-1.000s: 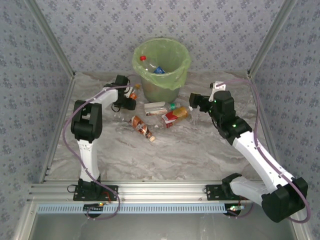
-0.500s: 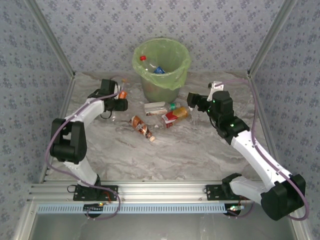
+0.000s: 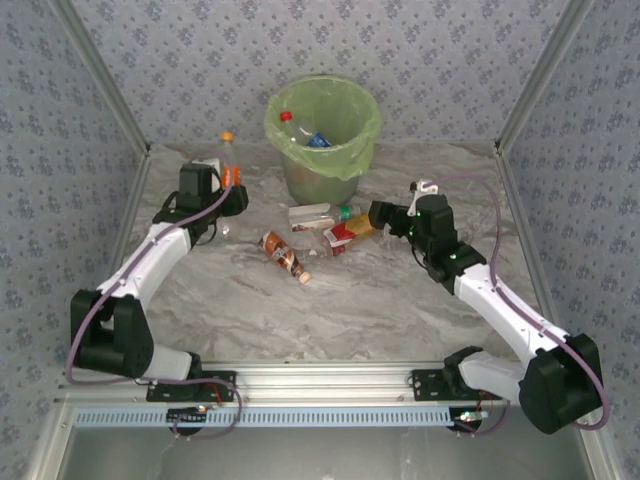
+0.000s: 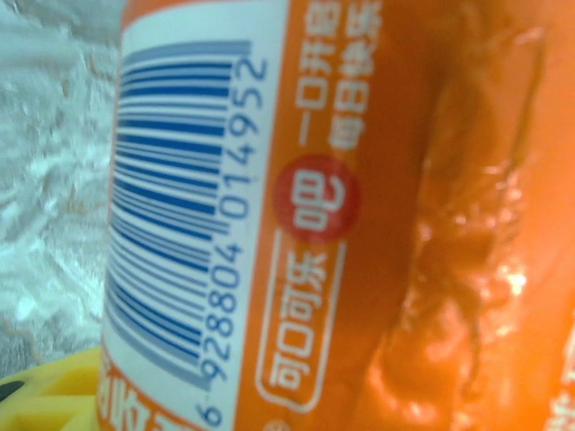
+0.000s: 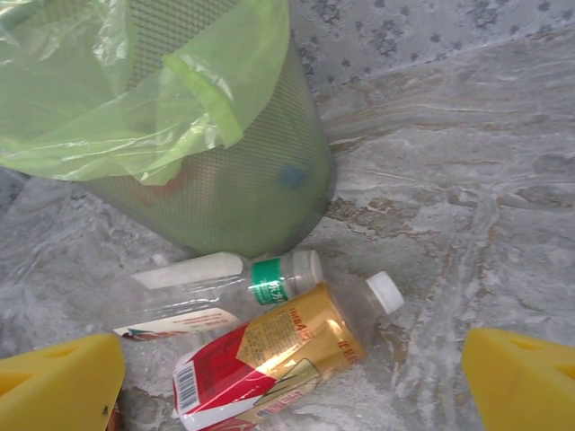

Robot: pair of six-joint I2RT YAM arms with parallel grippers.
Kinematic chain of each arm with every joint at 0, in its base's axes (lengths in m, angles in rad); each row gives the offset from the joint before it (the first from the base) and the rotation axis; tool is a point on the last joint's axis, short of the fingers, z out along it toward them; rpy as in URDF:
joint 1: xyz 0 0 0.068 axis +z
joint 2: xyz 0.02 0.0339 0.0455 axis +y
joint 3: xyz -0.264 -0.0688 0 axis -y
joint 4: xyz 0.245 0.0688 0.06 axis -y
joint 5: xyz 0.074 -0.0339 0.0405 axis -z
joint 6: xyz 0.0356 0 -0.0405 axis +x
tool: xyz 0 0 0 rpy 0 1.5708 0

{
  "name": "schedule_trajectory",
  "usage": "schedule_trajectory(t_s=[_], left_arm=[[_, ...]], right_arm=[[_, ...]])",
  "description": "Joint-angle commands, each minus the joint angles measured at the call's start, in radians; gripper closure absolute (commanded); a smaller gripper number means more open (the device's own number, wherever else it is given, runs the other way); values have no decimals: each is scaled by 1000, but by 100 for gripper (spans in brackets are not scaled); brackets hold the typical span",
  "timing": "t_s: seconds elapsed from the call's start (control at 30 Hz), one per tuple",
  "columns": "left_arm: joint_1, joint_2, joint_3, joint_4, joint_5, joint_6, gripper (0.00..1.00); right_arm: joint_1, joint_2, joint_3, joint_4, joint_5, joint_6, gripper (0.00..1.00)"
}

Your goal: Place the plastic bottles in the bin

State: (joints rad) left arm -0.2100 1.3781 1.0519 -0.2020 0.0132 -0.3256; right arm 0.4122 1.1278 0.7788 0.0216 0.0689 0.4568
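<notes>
Grey-white marbled tabletop [image 3: 350, 300], patterned blue-grey walls [image 3: 420, 50] behind.

Item one: the orange-labelled clear plastic bottle [image 3: 226, 155], orange-capped, is being held upright at the upper left of the overhead frame, left of the bin and not yet over it. The left gripper [image 3: 228, 186] is clamping it at the label, jaws partly closed.

The round pale green bin [image 3: 322, 180], lined with a translucent green bag [image 3: 370, 125], is sitting at top centre. It is holding a red-capped bottle [image 3: 285, 118] and a blue-labelled bottle [image 3: 318, 140].

Just below it are lying a white-labelled bottle [image 3: 315, 214], a red-and-gold bottle [image 3: 350, 232] and a brown-labelled bottle [image 3: 284, 252].

The right gripper [image 3: 385, 214] is hovering wide open beside the red-and-gold bottle, grasping nothing.

Risks, as judged: the held bottle clipping the rim or snagging the loose bag, and the right jaws catching two close-packed bottles together.
</notes>
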Motion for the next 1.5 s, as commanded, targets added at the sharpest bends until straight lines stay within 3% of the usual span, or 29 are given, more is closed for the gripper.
schedule_trajectory(t_s=[0.0,0.23,0.4,0.57,0.73,0.97,1.1,1.2,1.37,1.47], left_arm=[[-14,-65,63,107,29,-41,46],[-81,-101,133,284,28,-124,46],[-147,-35,248,395,33,-151,45],[-215,102,394,499,-65,-182,44],[-259,279,542,600,-172,-306,44],[-332,569,854,573,-311,-359,44],[-365,727,1073,499,-377,-348,43],[-387,856,1269,385,-429,-367,35],[-405,1141,1912,-171,-483,-479,12],[-405,1218,2126,-328,-466,-509,3]], right_arm=[[7,4,-11,86,-35,19,1],[13,-9,-24,115,-27,5,1],[13,-38,-48,132,-33,8,1],[14,-76,-81,135,-37,22,1],[14,-115,-116,136,-32,33,1],[16,-176,-127,67,-47,45,1],[16,-210,-142,46,-43,51,1],[16,-232,-147,24,-35,46,1],[13,-246,-144,-16,-18,36,1],[7,-236,-141,-40,-5,39,1]])
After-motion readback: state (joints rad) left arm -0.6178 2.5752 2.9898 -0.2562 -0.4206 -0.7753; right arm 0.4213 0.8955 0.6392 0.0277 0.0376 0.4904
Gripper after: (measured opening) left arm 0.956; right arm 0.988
